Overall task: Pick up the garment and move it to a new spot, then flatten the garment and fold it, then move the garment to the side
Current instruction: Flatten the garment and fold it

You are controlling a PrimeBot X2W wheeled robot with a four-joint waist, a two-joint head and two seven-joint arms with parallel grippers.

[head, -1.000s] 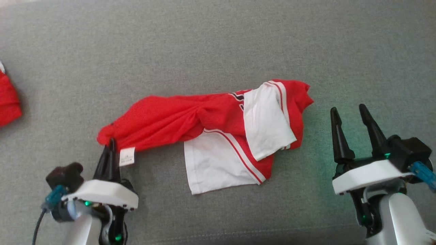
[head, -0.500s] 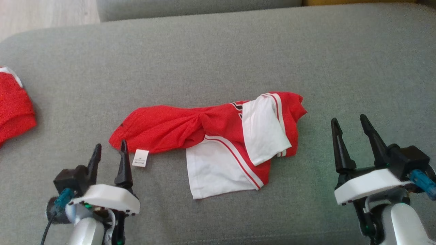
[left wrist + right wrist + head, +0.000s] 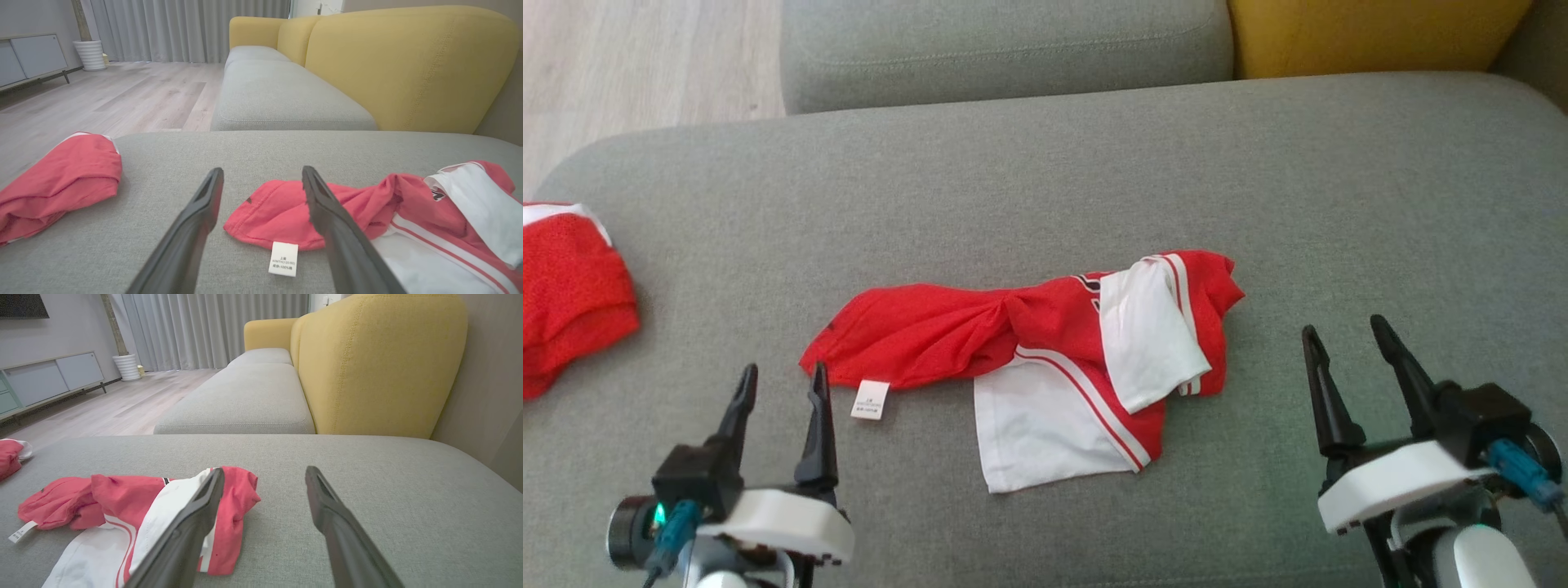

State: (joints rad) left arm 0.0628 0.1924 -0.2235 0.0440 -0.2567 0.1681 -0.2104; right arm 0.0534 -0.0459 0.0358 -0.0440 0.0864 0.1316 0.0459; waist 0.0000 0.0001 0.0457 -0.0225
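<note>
A crumpled red and white garment (image 3: 1045, 351) lies twisted across the middle of the grey sofa cushion (image 3: 1045, 180), its small white label (image 3: 871, 400) hanging off the near left end. The left wrist view shows the garment (image 3: 367, 212) and its label (image 3: 283, 258) just beyond my fingers. My left gripper (image 3: 780, 384) stands open a little short of the garment's left end, holding nothing. To the right of the garment my right gripper (image 3: 1343, 339) is open and empty. In the right wrist view the garment (image 3: 135, 510) lies left of the fingers.
Another red piece of clothing (image 3: 568, 294) lies at the cushion's far left edge. A second grey seat cushion (image 3: 1005, 49) and a yellow sofa back (image 3: 1372, 33) sit behind. Wooden floor (image 3: 645, 73) lies beyond the left edge.
My left gripper has let go of the garment's left end, opened and drawn back toward me. The head camera has tilted up, so the whole picture shifted down. The right gripper stayed open.
</note>
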